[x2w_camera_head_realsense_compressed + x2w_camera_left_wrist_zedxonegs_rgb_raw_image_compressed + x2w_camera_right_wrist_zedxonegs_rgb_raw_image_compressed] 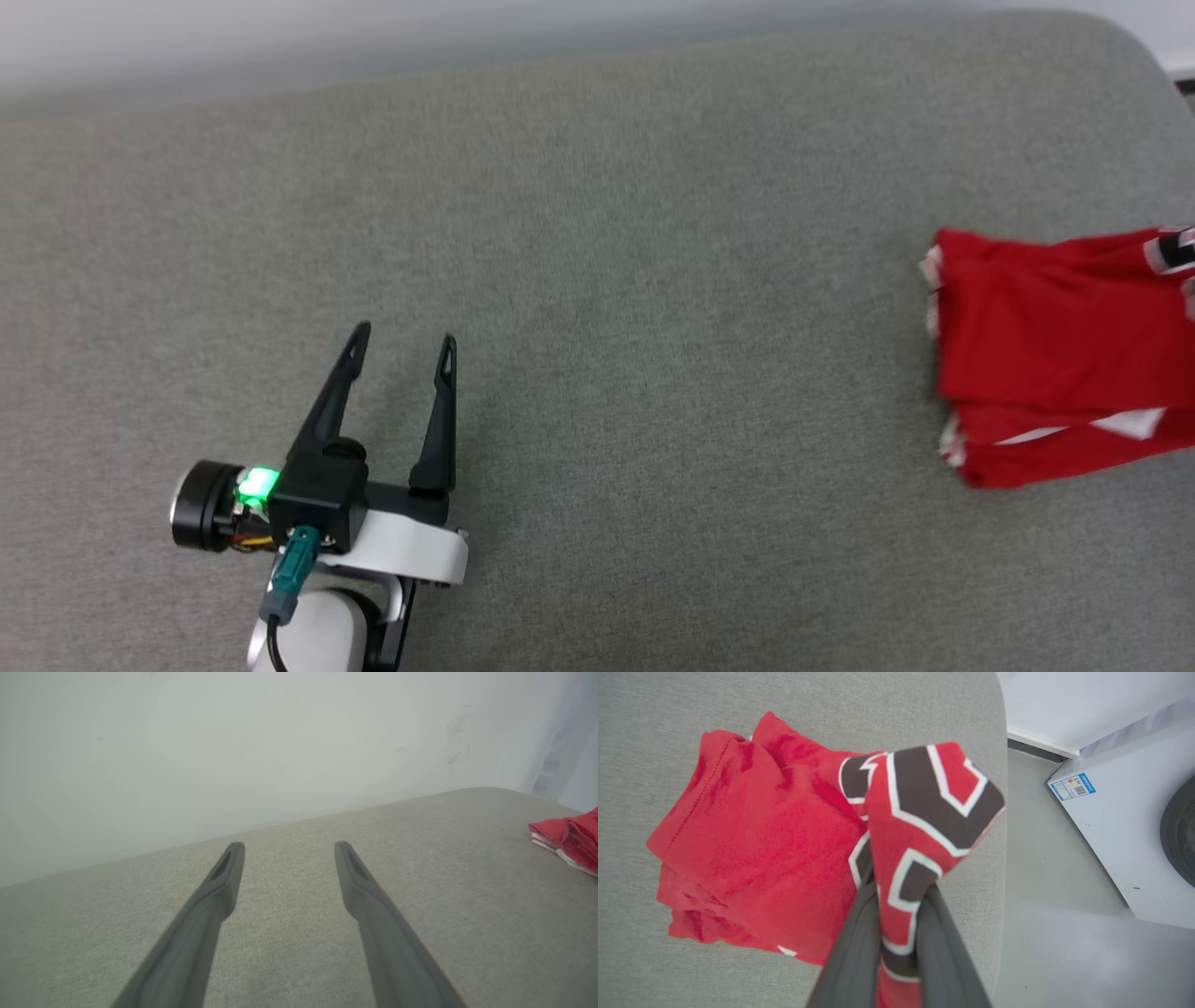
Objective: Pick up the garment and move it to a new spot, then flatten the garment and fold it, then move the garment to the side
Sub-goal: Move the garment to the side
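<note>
Garment (1055, 355) lies folded at the right edge of the grey cushion (597, 280) in the head view, well apart from the left gripper (403, 338), fingers spread and empty. The left wrist view shows those fingers parted above the cushion. In the right wrist view, the right gripper (899, 891) pinches its lettered fold.

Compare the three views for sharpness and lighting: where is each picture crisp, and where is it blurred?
Head view: even light; left end effector sharp, far edge of grey cushion soft. Left wrist view: its fingers blurred, wall hazy. Right wrist view: garment lettering crisp, right end effector soft.
</note>
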{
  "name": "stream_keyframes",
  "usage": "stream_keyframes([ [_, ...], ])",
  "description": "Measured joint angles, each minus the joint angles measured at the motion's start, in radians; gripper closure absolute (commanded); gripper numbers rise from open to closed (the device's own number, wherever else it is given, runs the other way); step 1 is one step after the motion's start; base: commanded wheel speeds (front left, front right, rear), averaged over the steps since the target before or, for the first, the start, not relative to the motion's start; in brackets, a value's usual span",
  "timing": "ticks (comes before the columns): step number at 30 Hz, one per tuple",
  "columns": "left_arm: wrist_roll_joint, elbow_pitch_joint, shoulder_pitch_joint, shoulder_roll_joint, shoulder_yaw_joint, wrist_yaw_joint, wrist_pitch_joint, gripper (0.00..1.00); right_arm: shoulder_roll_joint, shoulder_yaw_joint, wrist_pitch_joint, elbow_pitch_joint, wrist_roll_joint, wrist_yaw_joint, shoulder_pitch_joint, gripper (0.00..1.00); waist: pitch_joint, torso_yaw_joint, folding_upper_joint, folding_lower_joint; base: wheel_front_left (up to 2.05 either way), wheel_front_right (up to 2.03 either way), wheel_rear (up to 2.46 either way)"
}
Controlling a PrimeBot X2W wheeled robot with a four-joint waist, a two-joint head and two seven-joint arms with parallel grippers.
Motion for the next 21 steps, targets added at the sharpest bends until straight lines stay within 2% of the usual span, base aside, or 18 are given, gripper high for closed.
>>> stream_keyframes([
  [6,0.007,-0.027,-0.062,0.021,-0.004,-0.004,0.000,0.00,-0.052,-0.068,-0.033,0.146,-0.077,0.000,-0.074,1.00,0.110,-0.001,0.0000,0.0000,0.00,0.00,0.00],
  [12,0.007,-0.044,-0.108,0.028,-0.005,-0.004,0.000,0.00,-0.051,-0.162,-0.079,0.286,-0.149,0.000,-0.145,1.00,0.198,0.012,0.0000,0.0001,0.00,0.00,0.00],
  [16,0.007,-0.049,-0.121,0.032,-0.008,-0.007,0.000,0.00,-0.035,-0.228,-0.104,0.364,-0.200,0.000,-0.176,1.00,0.233,0.027,0.0000,0.0001,0.00,0.00,0.00],
  [21,0.007,-0.050,-0.121,0.032,-0.012,0.002,0.000,0.00,0.015,-0.271,-0.121,0.423,-0.244,0.000,-0.188,1.00,0.228,0.036,0.0000,0.0000,0.00,0.00,0.00],
])
